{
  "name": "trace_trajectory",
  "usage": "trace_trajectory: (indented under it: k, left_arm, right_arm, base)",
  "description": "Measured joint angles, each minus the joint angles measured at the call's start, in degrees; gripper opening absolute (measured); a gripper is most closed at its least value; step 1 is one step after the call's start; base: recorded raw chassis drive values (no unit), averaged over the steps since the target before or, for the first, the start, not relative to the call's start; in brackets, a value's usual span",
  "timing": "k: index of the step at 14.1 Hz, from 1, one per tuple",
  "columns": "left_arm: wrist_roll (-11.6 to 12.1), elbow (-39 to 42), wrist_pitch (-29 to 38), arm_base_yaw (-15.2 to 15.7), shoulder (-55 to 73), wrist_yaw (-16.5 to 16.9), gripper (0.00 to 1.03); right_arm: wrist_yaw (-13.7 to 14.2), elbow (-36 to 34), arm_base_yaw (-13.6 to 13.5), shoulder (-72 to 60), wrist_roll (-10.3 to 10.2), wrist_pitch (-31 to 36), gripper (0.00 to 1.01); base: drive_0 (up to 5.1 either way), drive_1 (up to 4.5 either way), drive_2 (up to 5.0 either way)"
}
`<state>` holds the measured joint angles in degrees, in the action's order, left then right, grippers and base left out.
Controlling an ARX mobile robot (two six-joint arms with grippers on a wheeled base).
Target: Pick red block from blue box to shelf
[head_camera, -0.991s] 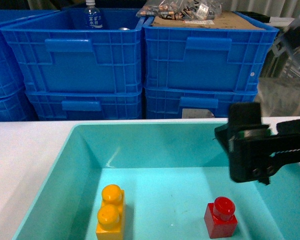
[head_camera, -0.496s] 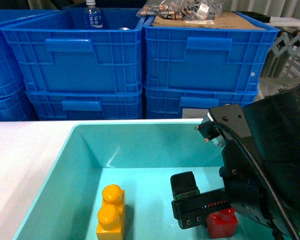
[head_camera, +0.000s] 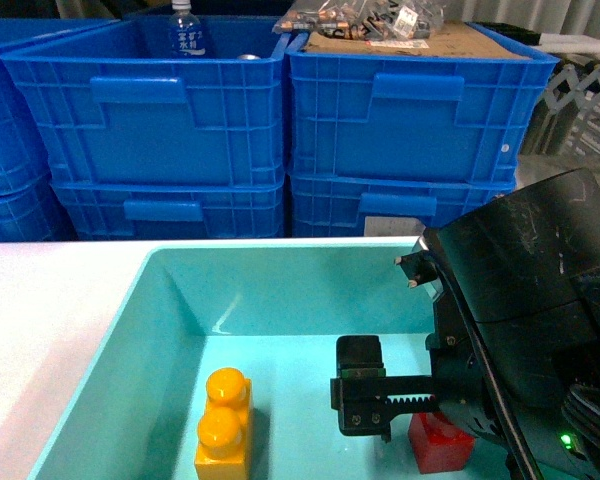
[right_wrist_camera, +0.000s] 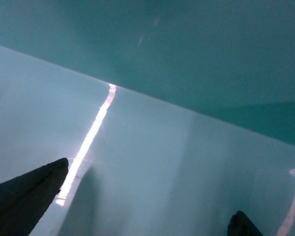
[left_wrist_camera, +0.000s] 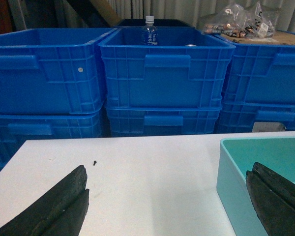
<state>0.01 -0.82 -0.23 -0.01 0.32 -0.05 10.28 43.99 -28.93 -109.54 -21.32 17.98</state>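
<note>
Right hand [head_camera: 365, 400], spread open inside the box [head_camera: 170, 300], hovers just left of the red block [head_camera: 438, 445].

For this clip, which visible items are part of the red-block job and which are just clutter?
Part of the job:
- red block, on the floor of the blue box
- right gripper, down inside that box beside the block

Just lying about:
- yellow brick, also in the box
- dark blue crates, stacked behind
- water bottle in one crate
- left gripper, over the white table
</note>
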Motion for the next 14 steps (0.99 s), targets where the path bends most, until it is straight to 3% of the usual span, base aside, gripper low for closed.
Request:
trace_trajectory:
  k: [3,10,14]
  left_arm:
    - [0.0,0.0,0.0,0.0,0.0,0.0,0.98]
    - [0.0,0.0,0.0,0.0,0.0,0.0,0.98]
    - [0.0,0.0,0.0,0.0,0.0,0.0,0.98]
  right_arm:
    - [1.8,1.2,-0.5,-1.0,-1.9,-1.6,0.98]
    - [3.1,2.0,-1.4,-0.6,-1.8,-5.7,0.98]
    - [2.4,-1.2,-1.4,3.0,-1.2,-6.6,0.98]
  base:
    - [0.0,0.0,0.0]
    - [0.0,0.0,0.0]
    - [0.0,0.0,0.0]
